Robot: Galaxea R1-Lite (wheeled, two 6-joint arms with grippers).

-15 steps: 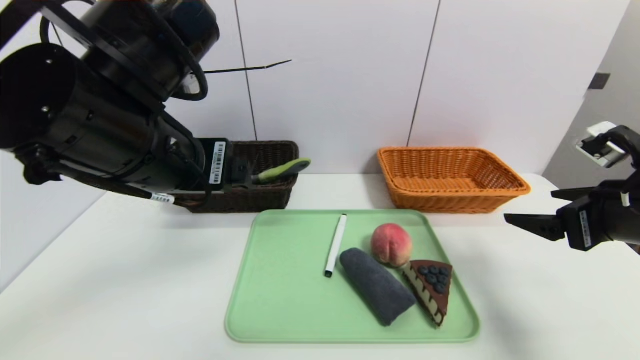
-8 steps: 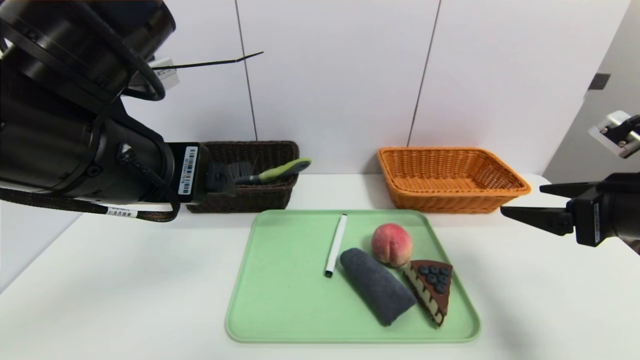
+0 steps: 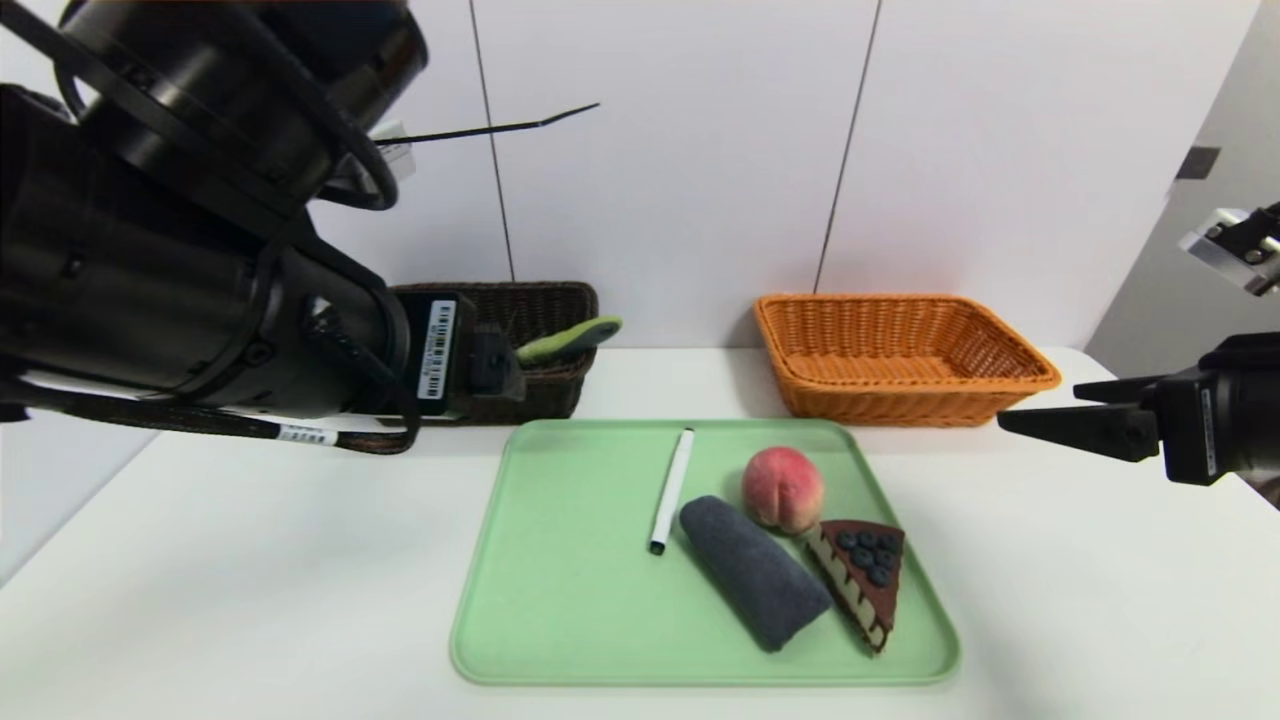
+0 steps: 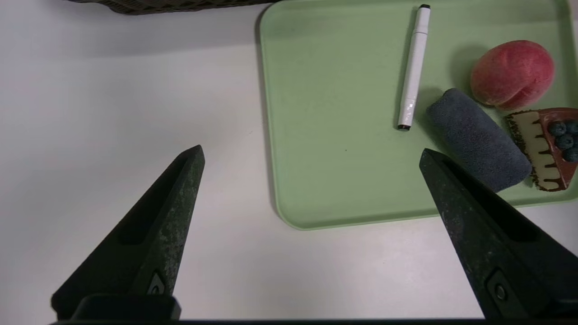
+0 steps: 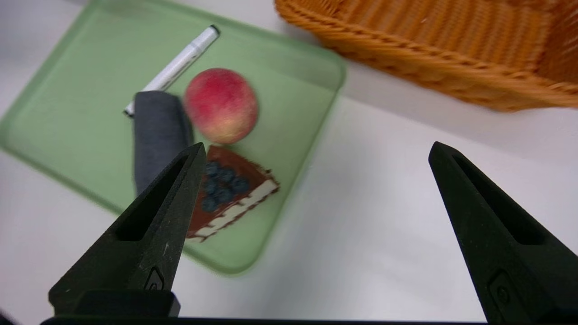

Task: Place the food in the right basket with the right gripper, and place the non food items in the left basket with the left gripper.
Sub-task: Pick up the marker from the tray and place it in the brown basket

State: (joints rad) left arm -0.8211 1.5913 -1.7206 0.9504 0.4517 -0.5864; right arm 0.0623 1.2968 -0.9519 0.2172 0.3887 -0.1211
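On the green tray [image 3: 560, 600] lie a white marker pen [image 3: 670, 490], a rolled grey towel [image 3: 755, 585], a peach [image 3: 783, 488] and a chocolate cake slice [image 3: 865, 575] topped with blueberries. My left gripper [image 4: 311, 150] hangs open and empty above the table by the tray's left edge, in front of the brown left basket [image 3: 550, 300]. A green-handled brush [image 3: 565, 340] rests in that basket. My right gripper [image 3: 1040, 405] floats open and empty right of the tray, near the orange right basket [image 3: 900, 350]. The cake slice [image 5: 235, 194] lies beside one of its fingers.
The white table runs to a white wall behind both baskets. My bulky left arm [image 3: 180, 260] fills the upper left and hides part of the brown basket. Bare table lies left, right and in front of the tray.
My left arm drew back from the brown basket, then swung towards the tray; the brush stays in the basket. My right gripper rose a little and levelled out.
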